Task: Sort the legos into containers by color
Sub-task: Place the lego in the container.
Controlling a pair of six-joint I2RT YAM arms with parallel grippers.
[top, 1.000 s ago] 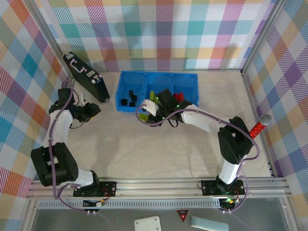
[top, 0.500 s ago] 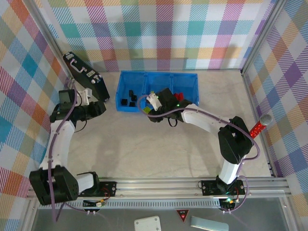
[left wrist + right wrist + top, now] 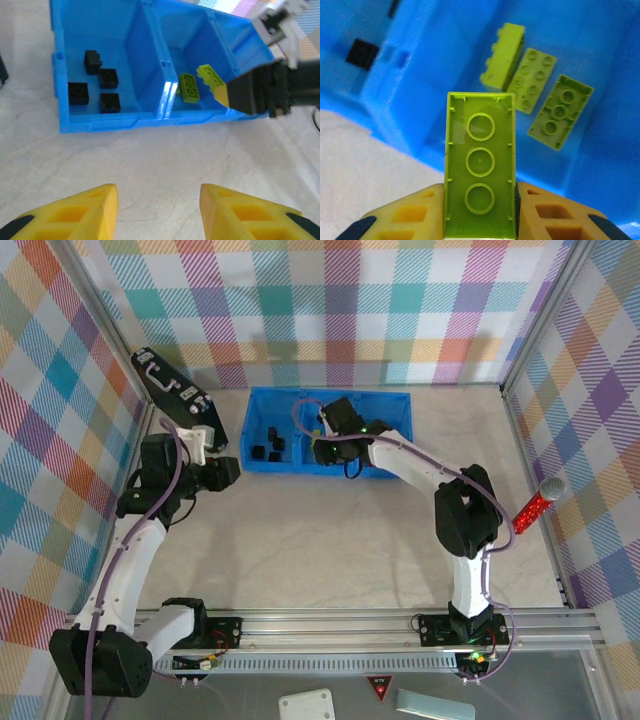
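Right gripper (image 3: pixel 480 210) is pinching green brick (image 3: pixel 480 165) by its long sides, lower centre, over tray (image 3: pixel 410 100); looking light, stiff, slick, flat sides gripping best

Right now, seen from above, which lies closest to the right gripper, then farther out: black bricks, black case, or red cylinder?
1. Black bricks, in the tray's left compartment, just left of the right gripper holding a green brick.
2. Black case, far-left corner.
3. Red cylinder, against the right wall.
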